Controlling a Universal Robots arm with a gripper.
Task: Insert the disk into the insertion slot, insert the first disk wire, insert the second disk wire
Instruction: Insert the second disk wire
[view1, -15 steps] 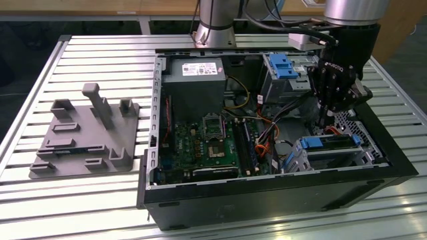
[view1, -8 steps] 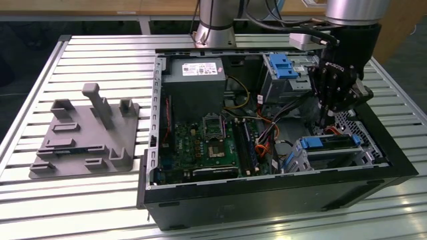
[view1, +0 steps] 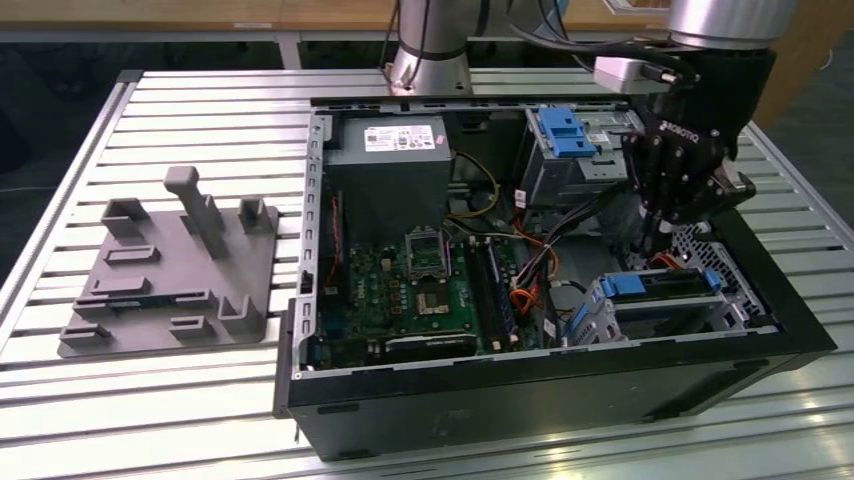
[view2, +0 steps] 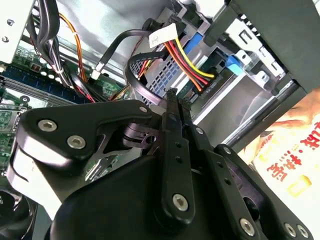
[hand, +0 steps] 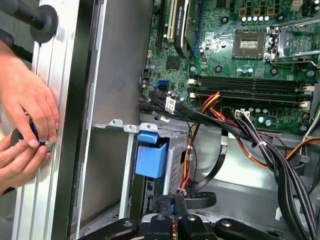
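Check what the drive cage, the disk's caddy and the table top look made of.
Insertion slot: sheet metal with a bare silver finish; the walls are thin, perforated and folded at the edges.
Caddy on the disk: plastic, likely moulded; saturated blue, smooth, with a soft sheen.
Table: probably aluminium, brushed; ribbed silver slats with dull reflections.

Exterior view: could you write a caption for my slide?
Gripper inside the open computer case, above the disk in the insertion slot.

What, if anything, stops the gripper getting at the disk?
Likely nothing, so yes. The gripper hangs close by the disk in the open case; only loose wires crowd one end.
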